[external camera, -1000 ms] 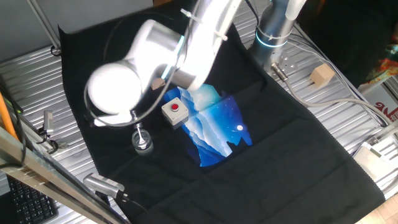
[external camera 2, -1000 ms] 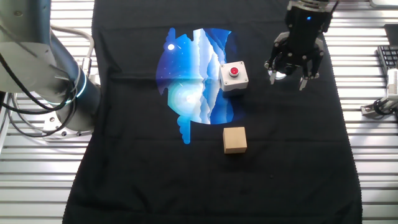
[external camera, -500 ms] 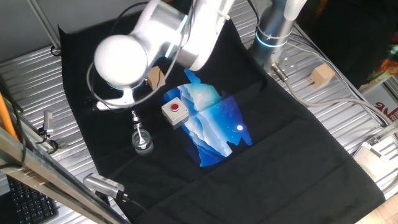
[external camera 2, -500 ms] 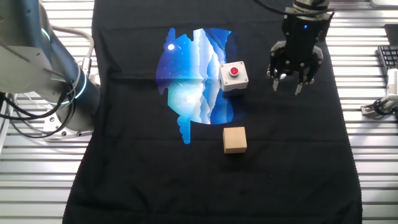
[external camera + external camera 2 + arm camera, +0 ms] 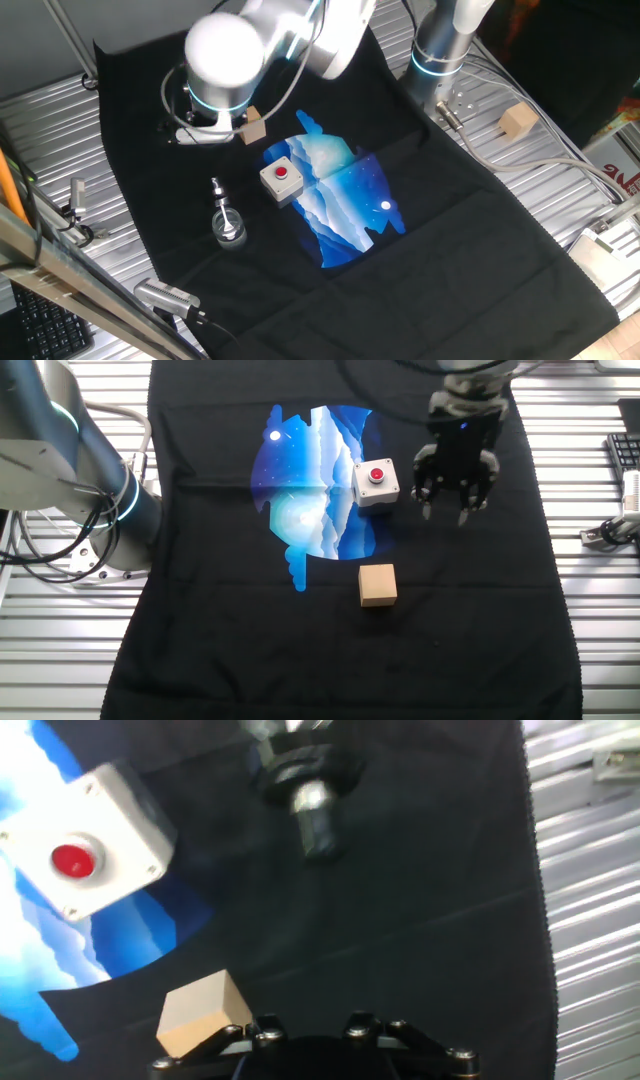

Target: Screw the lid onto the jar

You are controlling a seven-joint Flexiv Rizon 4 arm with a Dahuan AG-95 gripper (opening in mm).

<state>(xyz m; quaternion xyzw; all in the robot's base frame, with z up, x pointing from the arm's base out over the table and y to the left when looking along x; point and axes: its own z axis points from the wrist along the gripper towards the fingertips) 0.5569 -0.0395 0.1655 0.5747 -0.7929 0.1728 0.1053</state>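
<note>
The claw (image 5: 445, 510) hangs above the black cloth (image 5: 470, 650) that covers the surface, just beside the white box with the red button (image 5: 375, 482), on the side nearer the keyboard edge. Its fingers (image 5: 425, 508) point down and are spread apart with nothing between them, so it is holding nothing.

From the first fixed view, the jar (image 5: 229, 227) stands upright on the cloth, clear-walled. It sits toward the keyboard edge of the surface, near the button box but not touching it. A small greyish piece (image 5: 215, 186) pokes up out of the jar, on the side facing the arm; I cannot tell what it is. In the other fixed view the claw blocks the jar from sight.

The hand view is blurred. At its top a dark round piece, which looks like the lid (image 5: 300, 770), sits against a pale stubby cylinder. I cannot tell whether that cap is on the jar or merely next to it.

A tan wooden cube (image 5: 378, 584) rests on the cloth, well apart from the claw and out from the button box toward the middle of the surface. The box sits at the rim of a blue-and-white print (image 5: 310, 480) on the cloth.
</note>
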